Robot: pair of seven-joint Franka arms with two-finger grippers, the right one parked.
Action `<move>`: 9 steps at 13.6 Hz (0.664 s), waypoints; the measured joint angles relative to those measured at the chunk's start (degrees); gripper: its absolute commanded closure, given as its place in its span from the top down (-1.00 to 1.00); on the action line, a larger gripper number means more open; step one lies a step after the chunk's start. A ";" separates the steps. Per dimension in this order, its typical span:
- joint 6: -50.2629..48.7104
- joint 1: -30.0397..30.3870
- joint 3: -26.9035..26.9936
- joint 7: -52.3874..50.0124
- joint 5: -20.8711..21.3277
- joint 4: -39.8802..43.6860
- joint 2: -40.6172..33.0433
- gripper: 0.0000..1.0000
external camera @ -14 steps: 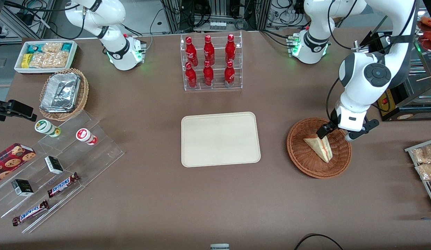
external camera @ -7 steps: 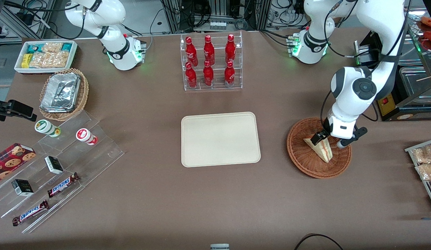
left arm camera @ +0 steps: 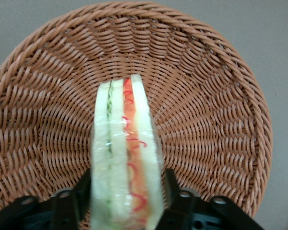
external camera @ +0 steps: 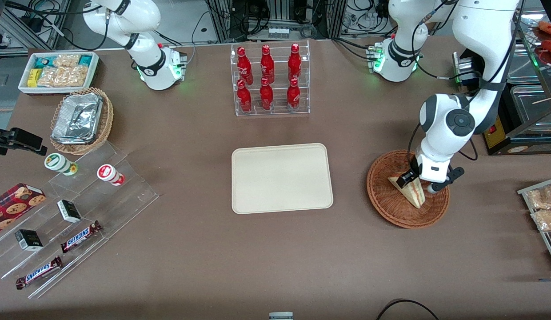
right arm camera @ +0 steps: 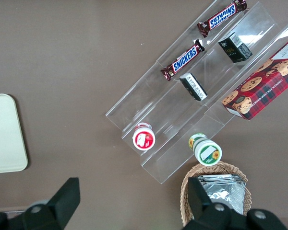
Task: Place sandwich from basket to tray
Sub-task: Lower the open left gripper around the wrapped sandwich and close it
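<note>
The left wrist view cuts off the sandwich's (left arm camera: 127, 163) lower end; fingertips in view.

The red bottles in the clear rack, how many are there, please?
6: three on the upper step, three on the lower, farther than the tray. The gripper straddles the sandwich.

"snickers" on two chocolate bars (right arm camera: 185, 60) on acrylic display steps (right arm camera: 182, 96).

Basket (left arm camera: 216, 96): rough woven wicker. Sandwich (left arm camera: 127, 163): glossy clear film wrap (soft bread under it). Tray (external camera: 282, 178) matt, smooth. Hand (external camera: 418, 182): black matt plastic.
</note>
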 measured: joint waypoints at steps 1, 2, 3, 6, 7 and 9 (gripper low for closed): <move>0.00 0.09 0.09 0.00 0.00 0.15 0.00 -1.00; 0.01 0.15 0.18 0.00 0.00 0.32 -0.01 -1.00; 0.01 0.20 0.27 0.00 0.00 0.56 -0.08 -1.00; -4.20 0.20 0.33 0.00 0.05 2.49 -2.02 -1.00; -9.11 0.17 0.27 0.03 0.41 4.36 -3.46 -1.00; -22.61 -0.34 -0.28 0.06 1.49 11.05 -6.34 -1.00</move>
